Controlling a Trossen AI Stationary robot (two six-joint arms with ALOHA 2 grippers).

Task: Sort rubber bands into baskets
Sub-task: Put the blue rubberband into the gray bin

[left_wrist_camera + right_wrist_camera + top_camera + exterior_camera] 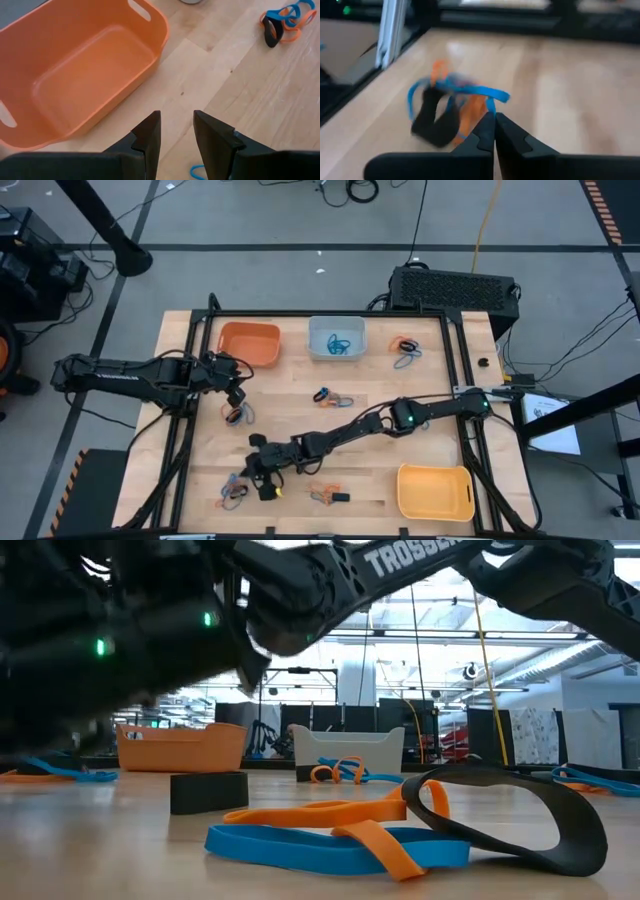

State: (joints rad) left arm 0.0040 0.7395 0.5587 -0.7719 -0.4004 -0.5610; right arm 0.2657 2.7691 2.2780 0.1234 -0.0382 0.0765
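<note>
From overhead you can see the right gripper (268, 480) reaching across the table (300, 420), well away from the orange basket (249, 343), toward the front edge beside a tangle of rubber bands (234, 492). Only its wrist view shows you the fingers (485, 135) pressed together with a bit of blue band pinched between them, the orange, blue and black loops (451, 107) lying just past the tips. The left gripper (236, 388) sits just in front of the orange basket; its wrist view tells you the fingers (150, 135) stand a little apart and empty, and that the basket (75, 75) has no bands inside. The overhead view alone shows you blue bands already in the pale blue-grey basket (336, 339), next to the orange one, and the yellow basket (435, 491) far off at the front.
</note>
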